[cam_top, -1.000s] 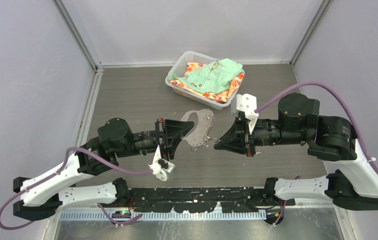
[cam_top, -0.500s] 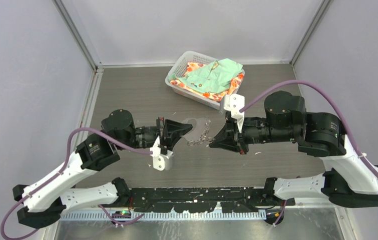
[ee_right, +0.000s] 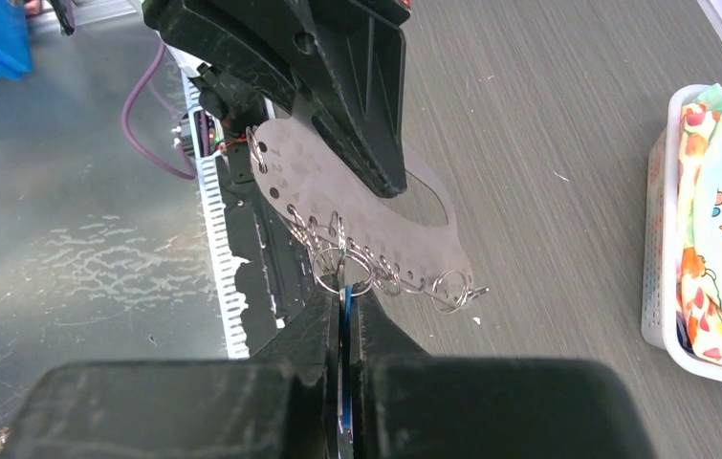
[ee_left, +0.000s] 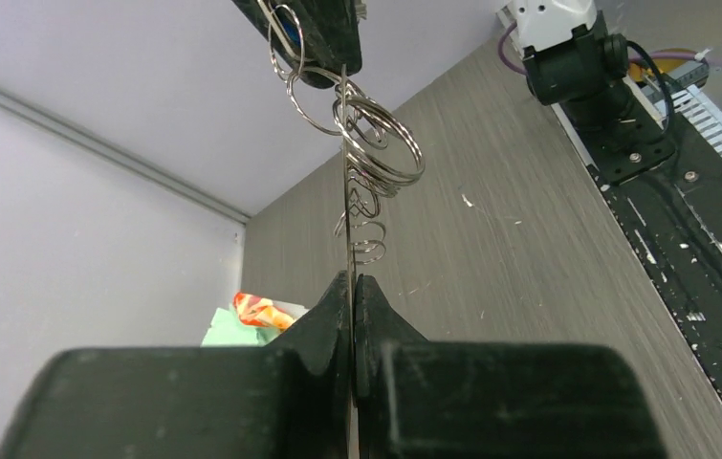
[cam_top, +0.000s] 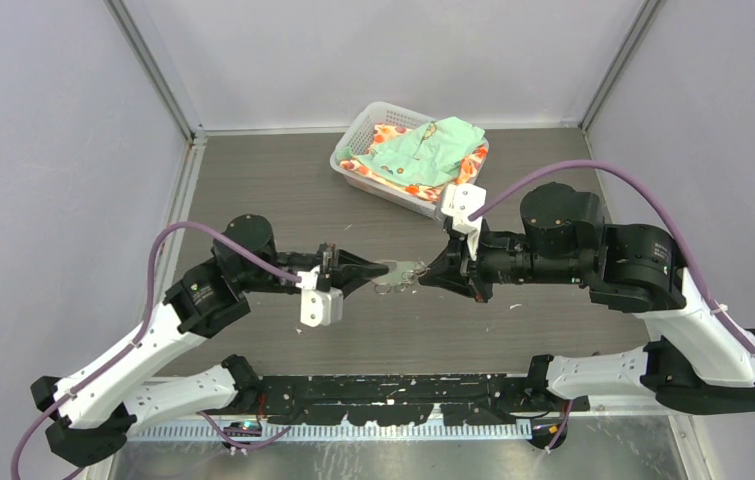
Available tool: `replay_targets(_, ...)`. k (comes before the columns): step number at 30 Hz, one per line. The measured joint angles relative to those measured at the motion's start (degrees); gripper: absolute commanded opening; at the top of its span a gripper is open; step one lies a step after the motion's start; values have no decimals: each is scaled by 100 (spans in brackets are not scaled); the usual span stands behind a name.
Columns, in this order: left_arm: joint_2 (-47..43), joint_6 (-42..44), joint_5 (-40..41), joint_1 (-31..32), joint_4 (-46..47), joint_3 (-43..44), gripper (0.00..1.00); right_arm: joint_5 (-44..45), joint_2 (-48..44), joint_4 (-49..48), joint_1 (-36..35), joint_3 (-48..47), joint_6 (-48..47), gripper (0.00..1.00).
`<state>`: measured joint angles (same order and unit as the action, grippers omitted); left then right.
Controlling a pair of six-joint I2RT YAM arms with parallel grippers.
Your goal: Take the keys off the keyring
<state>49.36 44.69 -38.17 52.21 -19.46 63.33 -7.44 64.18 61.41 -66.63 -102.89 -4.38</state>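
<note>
The keyring (ee_right: 428, 229) is a thin whitish oval plate with several silvery rings (ee_right: 452, 285) hung along one edge. It is held in the air between the two grippers (cam_top: 399, 270). My left gripper (cam_top: 377, 268) is shut on the plate's far side, which shows edge-on as a thin line (ee_left: 346, 182) between its fingers (ee_left: 352, 279). My right gripper (cam_top: 425, 277) is shut on the key with the blue head (ee_right: 345, 320), which hangs from one ring. The other keys are too small to make out.
A white mesh basket (cam_top: 345, 152) of green and orange cloth stands at the back of the table, close behind the right wrist. Pale specks lie on the grey table (cam_top: 283, 200). A black rail (cam_top: 393, 395) runs along the near edge.
The right gripper has moved a little toward the middle. The keyring has turned from lying broad and flat to nearly edge-on in the top view. The left arm has lowered its gripper.
</note>
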Motion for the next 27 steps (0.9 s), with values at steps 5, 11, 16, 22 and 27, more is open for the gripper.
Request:
replay_targets(5, 13, -229, -129, -11, 214, -195, 0, -72, 101, 114, 0, 0, -2, 1)
replay_targets(11, 13, -286, -122, -81, 452, -422, 0, -68, 122, 195, 0, 83, 0, 1)
replay_targets(16, -50, -538, -17, -103, 1121, -918, 0, 264, 20, 90, 0, 247, 44, 1)
replay_targets(22, -323, -1032, 271, -107, 2935, -2000, 0, 442, -17, -20, 0, 297, 129, 1)
replay_targets(27, -540, -496, 756, -92, 3939, -2310, 0, -162, -90, -227, 2, 389, 96, 35)
